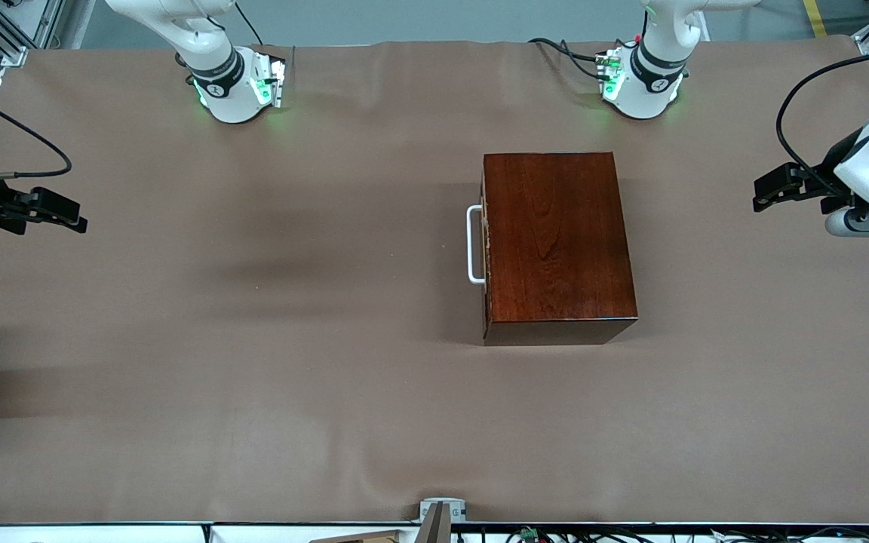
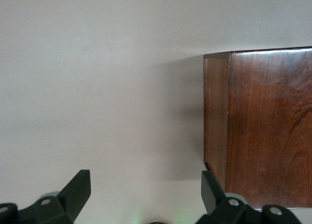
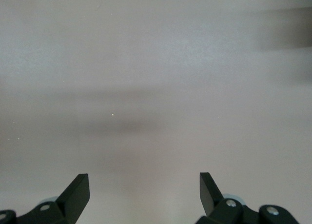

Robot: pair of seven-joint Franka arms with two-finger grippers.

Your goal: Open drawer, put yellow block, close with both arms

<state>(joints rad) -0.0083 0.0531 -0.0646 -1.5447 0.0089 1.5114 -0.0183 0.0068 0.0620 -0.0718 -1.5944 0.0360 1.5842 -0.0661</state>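
The dark reddish-brown box stands on the table, toward the left arm's end. Its drawer is shut, with only the white bar handle showing on the side that faces the right arm's end. The yellow block is out of view. My left gripper hangs over the table at the left arm's end, apart from the box, open and empty. In the left wrist view the box lies off to one side of the left gripper. My right gripper is over the right arm's end, open and empty, with bare table under the right gripper.
The brown table cover spreads wide between the handle and the right gripper. Both green-lit arm bases stand along the table's edge farthest from the front camera. A small metal bracket sits at the nearest edge.
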